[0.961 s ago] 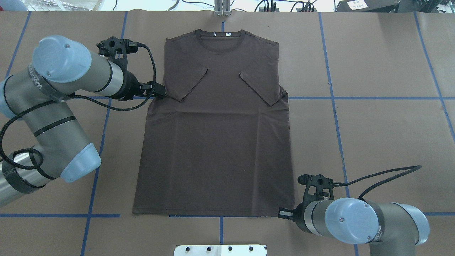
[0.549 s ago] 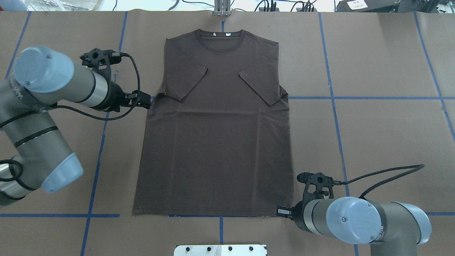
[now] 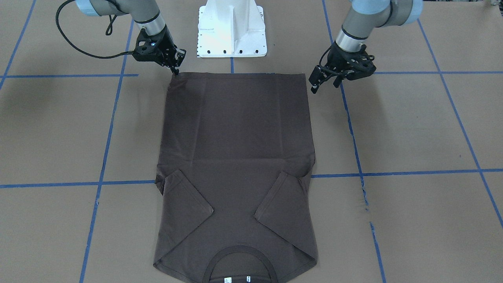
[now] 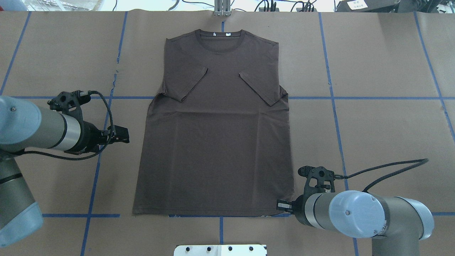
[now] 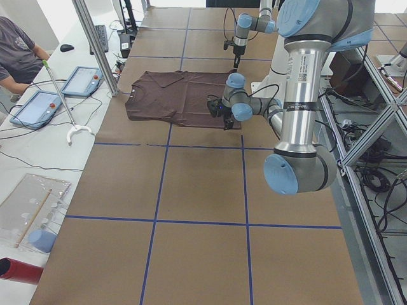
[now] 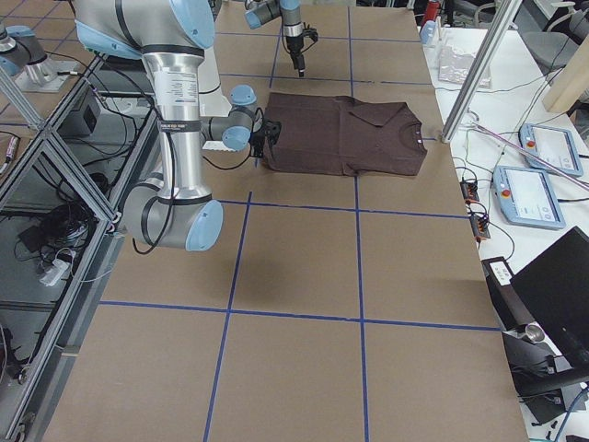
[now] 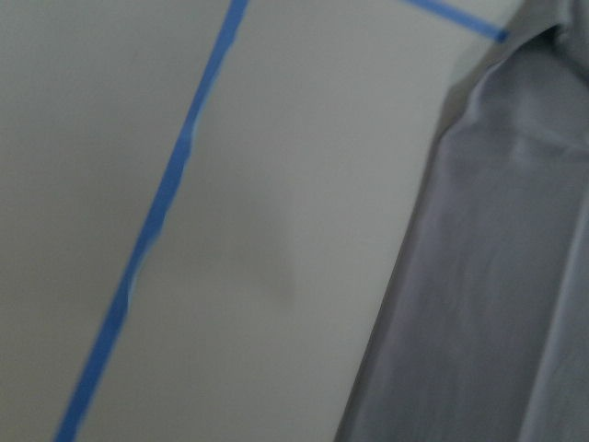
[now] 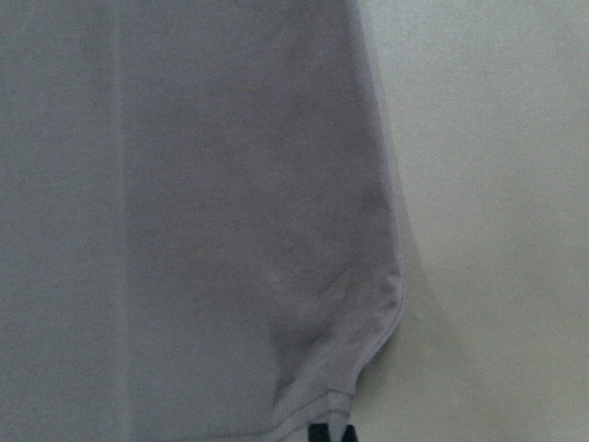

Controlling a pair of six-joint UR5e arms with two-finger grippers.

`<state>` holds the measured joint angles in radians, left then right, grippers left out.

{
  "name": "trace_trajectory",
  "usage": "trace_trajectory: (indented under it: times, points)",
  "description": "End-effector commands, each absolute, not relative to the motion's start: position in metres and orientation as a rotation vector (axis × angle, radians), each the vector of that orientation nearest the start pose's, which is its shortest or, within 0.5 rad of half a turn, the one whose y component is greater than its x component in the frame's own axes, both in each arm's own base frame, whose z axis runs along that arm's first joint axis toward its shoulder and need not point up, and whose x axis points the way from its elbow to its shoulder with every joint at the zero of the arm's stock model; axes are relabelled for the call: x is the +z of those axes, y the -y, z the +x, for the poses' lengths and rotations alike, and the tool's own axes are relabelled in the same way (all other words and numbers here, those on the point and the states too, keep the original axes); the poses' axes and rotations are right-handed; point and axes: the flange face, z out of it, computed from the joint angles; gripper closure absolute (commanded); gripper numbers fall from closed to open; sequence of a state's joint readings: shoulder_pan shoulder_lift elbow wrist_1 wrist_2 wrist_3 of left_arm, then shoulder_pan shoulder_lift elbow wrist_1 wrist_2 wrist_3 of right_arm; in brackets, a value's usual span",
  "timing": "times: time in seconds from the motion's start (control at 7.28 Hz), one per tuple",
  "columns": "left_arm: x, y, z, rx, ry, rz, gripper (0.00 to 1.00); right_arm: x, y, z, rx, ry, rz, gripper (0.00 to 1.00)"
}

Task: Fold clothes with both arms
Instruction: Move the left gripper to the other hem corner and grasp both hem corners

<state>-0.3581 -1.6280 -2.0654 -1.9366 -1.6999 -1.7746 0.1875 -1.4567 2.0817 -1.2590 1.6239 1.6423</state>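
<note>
While shirt (image 4: 217,142) lies flat on table (image 4: 384,135), sleeves folded in and collar away from robot, right gripper (image 3: 175,71) is pinched on one hem corner, and left gripper (image 3: 325,88) hangs with jaws spread near the other side edge, apart from cloth.

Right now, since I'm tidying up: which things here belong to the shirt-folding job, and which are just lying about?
In the job:
T-shirt
left pincer
right pincer, at the shirt's hem corner

Lying about:
white pedestal base
tablets on the side bench
red cylinder
blue tape lines
</note>
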Motion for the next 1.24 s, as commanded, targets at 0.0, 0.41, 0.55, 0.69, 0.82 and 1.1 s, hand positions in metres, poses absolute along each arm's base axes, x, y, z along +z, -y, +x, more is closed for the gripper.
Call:
trace_trajectory:
  times: [0.0,0.41,0.55,0.69,0.82,1.1]
  points:
    - [0.357,0.243,0.470,-0.496,-0.923,-0.105,0.06,0.333,0.223,-0.471,0.219,0.943,0.008,1.00]
    - [0.371,0.231,0.490,-0.491,-0.888,-0.080,0.08,0.332,0.223,-0.472,0.218,0.943,0.007,1.00]
    - [0.375,0.230,0.488,-0.490,-0.880,-0.080,0.10,0.331,0.223,-0.472,0.218,0.947,0.007,1.00]
    - [0.375,0.229,0.487,-0.490,-0.879,-0.080,0.14,0.331,0.223,-0.472,0.218,0.948,0.007,1.00]
    - [0.375,0.230,0.487,-0.491,-0.868,-0.079,0.23,0.330,0.223,-0.472,0.218,0.950,0.007,1.00]
    - [0.373,0.226,0.487,-0.486,-0.863,-0.082,0.64,0.330,0.223,-0.472,0.218,0.950,0.006,1.00]
